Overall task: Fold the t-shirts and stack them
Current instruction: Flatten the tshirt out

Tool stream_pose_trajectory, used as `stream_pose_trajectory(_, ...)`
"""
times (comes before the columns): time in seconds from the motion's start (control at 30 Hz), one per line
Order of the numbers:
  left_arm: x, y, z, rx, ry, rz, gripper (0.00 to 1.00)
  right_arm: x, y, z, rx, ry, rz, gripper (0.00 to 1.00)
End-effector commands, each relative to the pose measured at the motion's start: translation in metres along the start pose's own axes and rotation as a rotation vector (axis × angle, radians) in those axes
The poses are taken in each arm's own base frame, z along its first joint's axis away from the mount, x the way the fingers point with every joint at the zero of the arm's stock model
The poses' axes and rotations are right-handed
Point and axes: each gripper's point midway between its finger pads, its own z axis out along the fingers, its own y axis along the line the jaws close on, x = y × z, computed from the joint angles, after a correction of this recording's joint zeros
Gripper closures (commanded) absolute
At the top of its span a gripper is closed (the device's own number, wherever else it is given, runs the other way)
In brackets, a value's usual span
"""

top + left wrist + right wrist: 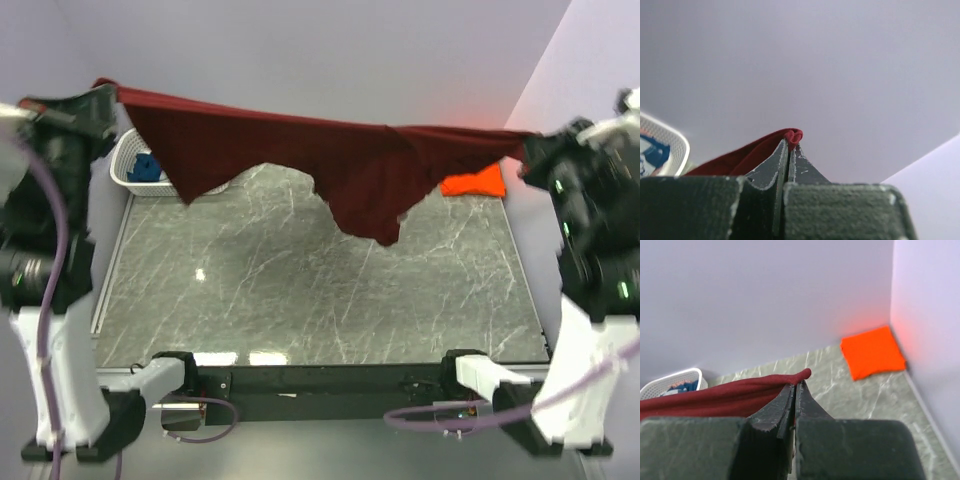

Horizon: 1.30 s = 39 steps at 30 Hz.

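Note:
A dark maroon t-shirt (300, 150) hangs stretched in the air across the back of the table, its lower edge sagging in uneven points. My left gripper (108, 97) is shut on its left corner, seen as a red fold (793, 135) pinched at the fingertips. My right gripper (528, 148) is shut on the right corner (800, 376). A folded bright orange t-shirt (475, 182) (872, 352) lies flat at the back right corner. A blue t-shirt (147, 169) sits in the basket at the back left.
A white lattice basket (126, 165) (670, 381) stands at the back left of the grey marble tabletop (300, 290). Pale walls close off the back and the right side. A raised rim (108, 270) runs along the table's left edge.

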Motion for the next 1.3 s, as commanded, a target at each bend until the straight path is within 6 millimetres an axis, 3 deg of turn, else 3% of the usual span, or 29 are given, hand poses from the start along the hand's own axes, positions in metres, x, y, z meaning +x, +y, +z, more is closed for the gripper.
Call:
stream_pose_trajectory(0.0,-0.052,-0.01,-0.041,0.005,-0.177,0.058,0.99,-0.044,-0.023,-0.06,0.087,-0.226,-0.072,1.0)
stream_pose_trajectory(0.07,-0.064,-0.014,-0.073,0.026,-0.216,0.064,0.99,-0.05,-0.027,-0.079,0.09,-0.285,-0.089,1.0)
stream_pose_trajectory(0.1,-0.066,-0.014,-0.082,0.033,-0.223,0.067,0.99,-0.058,-0.028,-0.104,0.083,-0.346,-0.095,1.0)
stream_pose_trajectory(0.13,-0.071,-0.015,-0.099,0.043,-0.238,0.064,0.99,-0.059,-0.03,-0.113,0.082,-0.363,-0.1,1.0)
stream_pose_trajectory(0.17,-0.071,-0.015,-0.105,0.049,-0.239,0.068,0.99,-0.063,-0.03,-0.13,0.066,-0.396,-0.097,1.0)
stream_pose_trajectory(0.27,-0.074,-0.018,-0.122,0.07,-0.243,0.085,0.99,-0.068,-0.032,-0.152,0.043,-0.442,-0.115,1.0)
stream_pose_trajectory(0.37,-0.07,-0.014,-0.122,0.062,-0.233,0.097,0.99,-0.068,-0.033,-0.153,0.033,-0.442,-0.144,1.0)
stream_pose_trajectory(0.43,-0.058,-0.008,-0.11,0.049,-0.194,0.105,0.99,-0.066,-0.029,-0.146,0.012,-0.423,-0.179,1.0)
stream_pose_trajectory(0.6,-0.021,0.008,-0.076,0.032,-0.081,0.121,0.99,-0.061,-0.015,-0.107,-0.024,-0.358,-0.253,1.0)
stream_pose_trajectory(0.67,0.012,0.034,-0.055,-0.015,-0.002,0.128,0.99,-0.04,-0.011,-0.076,-0.034,-0.279,-0.287,1.0)
stream_pose_trajectory(0.7,0.037,0.057,-0.041,-0.059,0.05,0.134,0.99,-0.034,-0.009,-0.065,-0.038,-0.265,-0.295,1.0)
stream_pose_trajectory(0.73,0.05,0.07,-0.035,-0.081,0.073,0.135,0.99,-0.005,-0.009,-0.04,-0.051,-0.191,-0.319,1.0)
stream_pose_trajectory(0.77,0.064,0.085,-0.029,-0.111,0.096,0.139,0.99,0.009,-0.008,-0.027,-0.056,-0.162,-0.33,1.0)
stream_pose_trajectory(0.8,0.091,0.113,-0.02,-0.16,0.139,0.145,0.99,0.015,-0.006,-0.013,-0.066,-0.167,-0.336,1.0)
stream_pose_trajectory(0.83,0.107,0.13,-0.013,-0.194,0.167,0.15,0.99,0.053,-0.011,0.011,-0.065,-0.082,-0.358,1.0)
stream_pose_trajectory(0.87,0.119,0.142,-0.009,-0.212,0.184,0.154,0.99,0.073,-0.012,0.028,-0.069,-0.038,-0.365,1.0)
stream_pose_trajectory(0.9,0.146,0.171,-0.006,-0.263,0.236,0.162,0.99,0.084,-0.011,0.041,-0.071,-0.035,-0.364,1.0)
stream_pose_trajectory(0.93,0.158,0.182,0.004,-0.271,0.242,0.164,0.99,0.12,-0.018,0.058,-0.063,0.042,-0.374,1.0)
stream_pose_trajectory(0.97,0.17,0.195,0.008,-0.288,0.259,0.172,0.99,0.141,-0.022,0.072,-0.056,0.084,-0.378,1.0)
stream_pose_trajectory(1.0,0.196,0.223,0.011,-0.341,0.308,0.186,0.98,0.15,-0.022,0.084,-0.057,0.077,-0.371,1.0)
stream_pose_trajectory(1.07,0.212,0.24,0.023,-0.35,0.319,0.206,0.98,0.199,-0.029,0.106,-0.056,0.175,-0.38,1.0)
stream_pose_trajectory(1.1,0.234,0.263,0.029,-0.393,0.364,0.222,0.99,0.207,-0.029,0.115,-0.056,0.177,-0.378,1.0)
stream_pose_trajectory(1.17,0.25,0.276,0.044,-0.39,0.386,0.247,0.99,0.243,-0.038,0.134,-0.04,0.26,-0.396,1.0)
stream_pose_trajectory(1.23,0.281,0.3,0.057,-0.416,0.464,0.265,0.99,0.258,-0.042,0.148,-0.024,0.292,-0.397,1.0)
stream_pose_trajectory(1.27,0.292,0.308,0.062,-0.425,0.489,0.267,0.99,0.279,-0.045,0.161,-0.018,0.351,-0.398,1.0)
